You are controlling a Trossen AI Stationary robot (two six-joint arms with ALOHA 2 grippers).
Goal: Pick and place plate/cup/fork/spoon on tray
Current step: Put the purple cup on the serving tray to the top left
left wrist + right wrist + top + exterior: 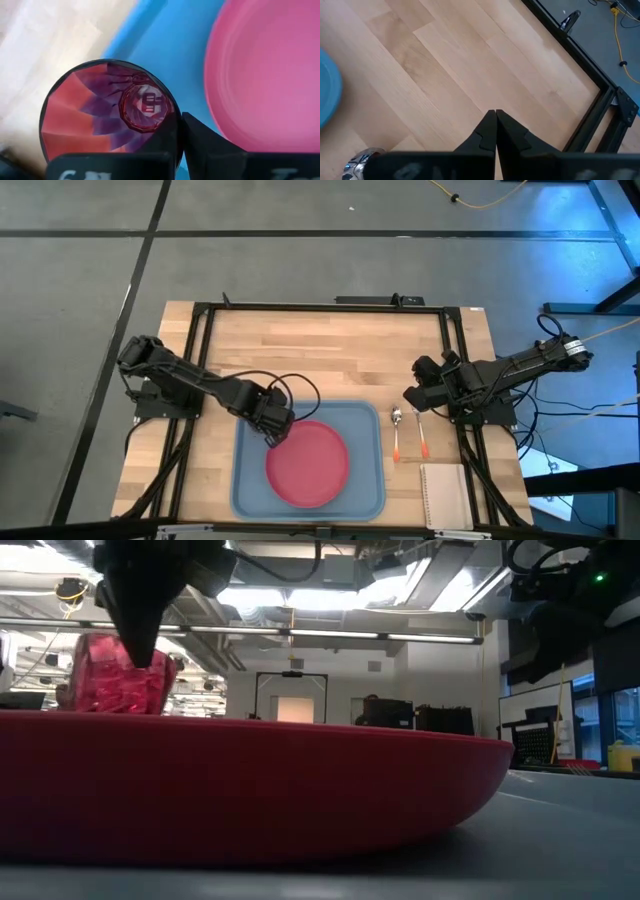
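- high view: left gripper (277,434) sits over the tray (250,480), at the upper-left rim of the plate (307,463). the plate lies flat inside the tray. the cup is hidden under the gripper here. spoon (396,430) and fork (421,434) lie side by side on the wooden table (330,345), just right of the tray, with a white notepad (443,493) below them. right gripper (411,397) waits just above the spoon's bowl.
- low view: the plate's red rim (250,790) fills the front; behind it the cup (120,675) shows with a dark finger (140,610) coming down onto it.
- left wrist view: the fingers (200,140) pinch the cup's wall (107,120); cup is over blue tray floor (170,55), just beside the plate (270,75).
- right wrist view: right fingers (490,131) pressed together over bare wood; the spoon's bowl (365,159) and a tray corner (327,90) lie at the edges.
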